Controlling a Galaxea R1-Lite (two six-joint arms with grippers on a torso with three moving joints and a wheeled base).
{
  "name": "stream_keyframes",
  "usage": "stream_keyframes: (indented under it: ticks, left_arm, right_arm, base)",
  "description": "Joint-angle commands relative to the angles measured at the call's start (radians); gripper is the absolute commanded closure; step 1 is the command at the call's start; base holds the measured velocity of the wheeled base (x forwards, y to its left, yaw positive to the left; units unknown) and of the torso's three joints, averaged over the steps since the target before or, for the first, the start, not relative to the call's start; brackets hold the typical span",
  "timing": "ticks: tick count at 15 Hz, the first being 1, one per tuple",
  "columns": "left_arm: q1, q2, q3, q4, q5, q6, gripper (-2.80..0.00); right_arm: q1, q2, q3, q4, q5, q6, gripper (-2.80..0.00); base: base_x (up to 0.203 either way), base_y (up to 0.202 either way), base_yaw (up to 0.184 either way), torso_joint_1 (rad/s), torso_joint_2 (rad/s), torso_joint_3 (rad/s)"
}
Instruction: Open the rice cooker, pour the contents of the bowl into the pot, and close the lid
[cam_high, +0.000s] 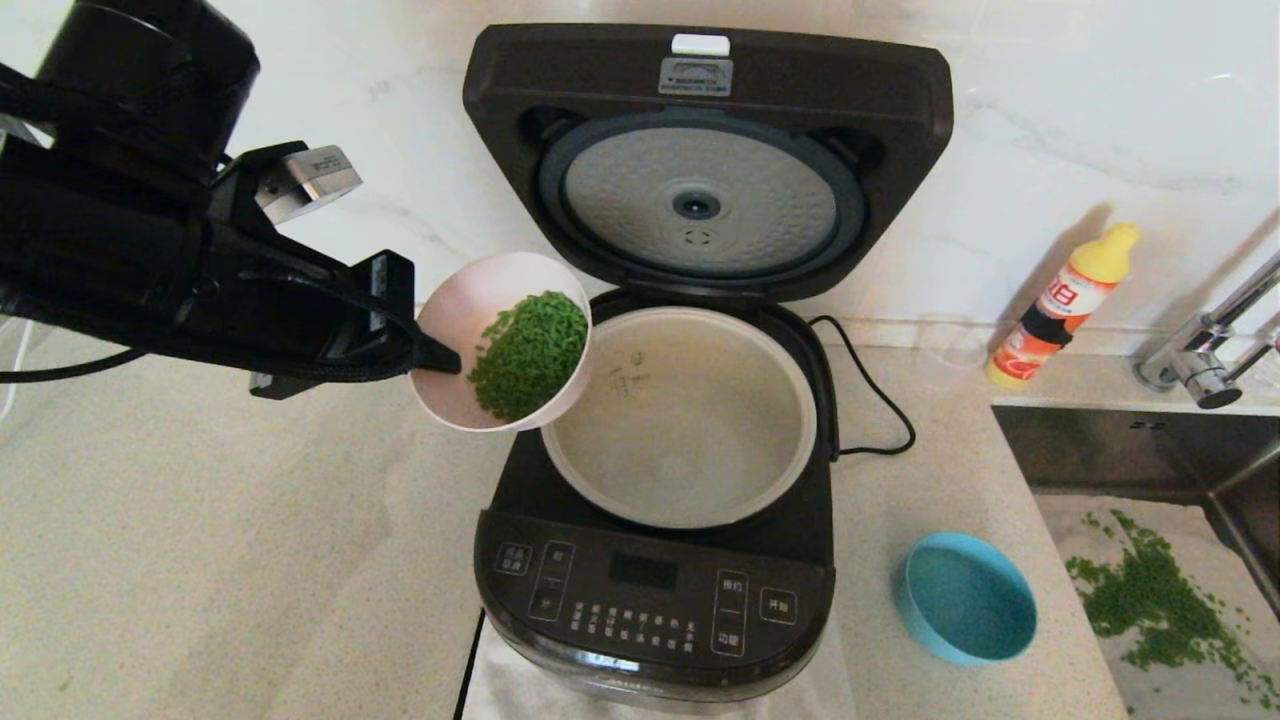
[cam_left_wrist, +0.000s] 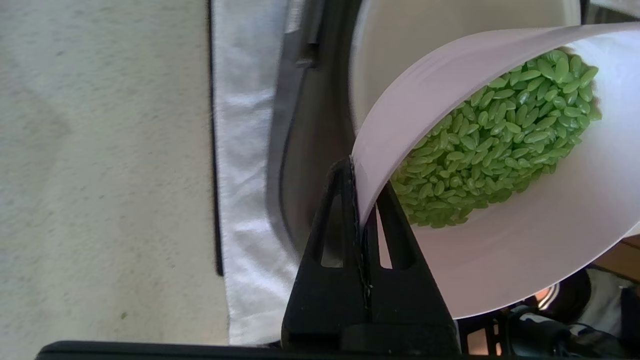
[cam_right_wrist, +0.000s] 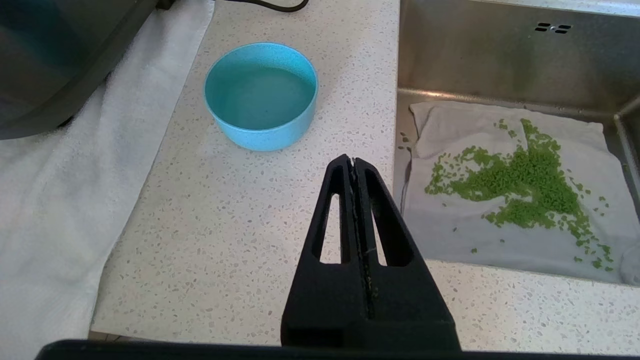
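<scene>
Counter (cam_high: 200, 560): pale speckled stone, carrying the cooker, blue bowl and bottle.

Cloth (cam_left_wrist: 245, 200): white, spread under the cooker, its edge showing at the front.

Blue bowl (cam_high: 965, 598): round, upright, on the counter to the right of the cooker's front corner, apart from it.

Right gripper (cam_right_wrist: 354, 165): seen only in its own wrist view, hanging above the counter between the blue bowl and the sink; jaws together, holding nothing.

Sink (cam_high: 1120, 450): steel, recessed at the right edge of the counter; a pale cloth lies in it with loose green grains (cam_high: 1150, 600) scattered over it.

Cooker (cam_high: 650, 590): glossy black, control panel facing the robot, standing at centre on the white cloth.

Pot (cam_high: 680, 415): cream, round, seated in the cooker, no grains visible inside.

Left gripper (cam_high: 440, 358): reaching in from the left, raised above the counter; jaws clamped on the rim of the bowl (cam_high: 470, 300), one finger outside the wall and one inside.

Bowl: pale pink, held tilted toward the pot, its lower edge over the pot's left rim.

Contents (cam_high: 528, 352): bright green grains, heaped against the lower side of the bowl, all inside it.

Lid (cam_high: 705, 160): swung up and standing open behind the pot, dimpled silver disc facing forward.

Cord (cam_high: 880, 400): black, looping on the counter right of the cooker.

Bottle (cam_high: 1065, 305): orange with a yellow cap, upright by the back wall.

Tap (cam_high: 1210, 350): chrome, far right, above the sink.
</scene>
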Motion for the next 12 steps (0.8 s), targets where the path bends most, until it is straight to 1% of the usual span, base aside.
stream_keyframes:
  ticks: [1,4,7,10,12]
  left_arm:
    - [-0.051,0.058,-0.032,0.003,0.043,-0.005,0.0]
    - [-0.077,0.112,-0.082,-0.007,0.075,-0.02,0.0]
    - [-0.095,0.166,-0.156,-0.013,0.117,-0.026,0.0]
    - [-0.124,0.231,-0.215,-0.014,0.192,-0.027,0.0]
    - [-0.142,0.263,-0.248,-0.014,0.214,-0.027,0.0]
  right_arm:
    - [0.0,0.002,0.0,0.0,0.001,0.001,0.0]
    - [0.0,0.002,0.0,0.0,0.001,0.0,0.0]
    - [0.0,0.002,0.0,0.0,0.001,0.0,0.0]
    - [0.0,0.002,0.0,0.0,0.001,0.0,0.0]
    - [0.0,0.002,0.0,0.0,0.001,0.001,0.0]
  base:
    - [0.0,0.0,0.0,0.0,0.0,0.0]
    - [0.0,0.0,0.0,0.0,0.0,0.0]
    - [0.0,0.0,0.0,0.0,0.0,0.0]
    - [0.0,0.0,0.0,0.0,0.0,0.0]
    - [0.0,0.0,0.0,0.0,0.0,0.0]
